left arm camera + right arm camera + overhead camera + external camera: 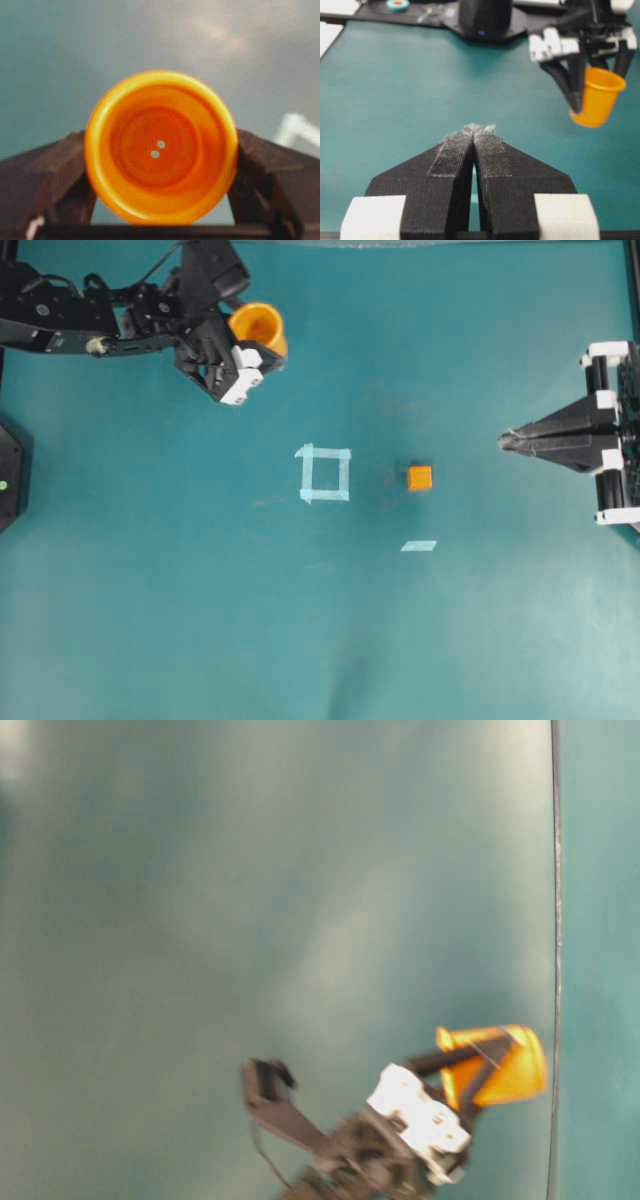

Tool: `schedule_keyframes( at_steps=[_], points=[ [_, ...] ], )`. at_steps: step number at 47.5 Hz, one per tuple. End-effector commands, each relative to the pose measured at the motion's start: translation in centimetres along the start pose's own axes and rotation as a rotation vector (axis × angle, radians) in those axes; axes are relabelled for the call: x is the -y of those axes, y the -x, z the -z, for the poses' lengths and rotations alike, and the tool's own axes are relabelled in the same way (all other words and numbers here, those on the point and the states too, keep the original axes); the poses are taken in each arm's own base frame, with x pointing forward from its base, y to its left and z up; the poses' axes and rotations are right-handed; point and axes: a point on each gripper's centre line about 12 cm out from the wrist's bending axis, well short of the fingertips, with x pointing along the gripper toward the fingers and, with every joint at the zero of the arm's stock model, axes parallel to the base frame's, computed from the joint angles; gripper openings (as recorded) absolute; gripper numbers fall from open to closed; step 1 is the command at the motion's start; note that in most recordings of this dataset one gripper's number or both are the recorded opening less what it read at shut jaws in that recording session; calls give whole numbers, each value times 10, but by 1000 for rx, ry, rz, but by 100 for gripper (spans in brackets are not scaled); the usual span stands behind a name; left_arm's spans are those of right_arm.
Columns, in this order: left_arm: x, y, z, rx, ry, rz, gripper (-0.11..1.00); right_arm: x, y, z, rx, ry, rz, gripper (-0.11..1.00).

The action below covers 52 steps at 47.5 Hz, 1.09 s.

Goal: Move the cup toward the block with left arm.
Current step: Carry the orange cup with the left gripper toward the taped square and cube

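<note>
The cup (160,150) is seen as smooth, glossy orange-yellow plastic, with soft highlights along its rim and ringed base. The counter (200,620) is covered in a matt teal surface, lightly creased and mottled in places. The block (419,478) looks like matt orange plastic with flat faces. The tape square (325,473) and tape strip (419,546) are pale and dull, like paper tape. The right gripper (479,129) is made of matt black plastic; its fingers (451,157) are lined with rough grey strips, frayed and fuzzy at the tips, and white plastic blocks are fitted behind.
</note>
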Motion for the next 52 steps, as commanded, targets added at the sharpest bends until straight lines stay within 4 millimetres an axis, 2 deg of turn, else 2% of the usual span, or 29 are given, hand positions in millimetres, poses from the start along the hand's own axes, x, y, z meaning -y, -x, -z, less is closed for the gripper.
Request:
schedule_keyframes(
  at_steps=[1,5,13,26,42,52],
  points=[
    [25,11,-25,30,-30,46,68,1,-2,-14,35,0,1,0],
    [48,10,-35,17,-65,83,68,1,-2,-15,38,2,1,0],
    [80,-1,-49,-2,-113,129,68,1,-2,-16,43,3,2,0],
    [120,-19,-71,-31,-170,173,68,1,-2,-20,54,1,2,0],
    [166,-47,-76,-50,-262,222,68,1,-2,-21,58,1,2,0],
    [190,-65,-71,-49,-351,251,68,1,-2,-22,61,2,2,0]
  ],
)
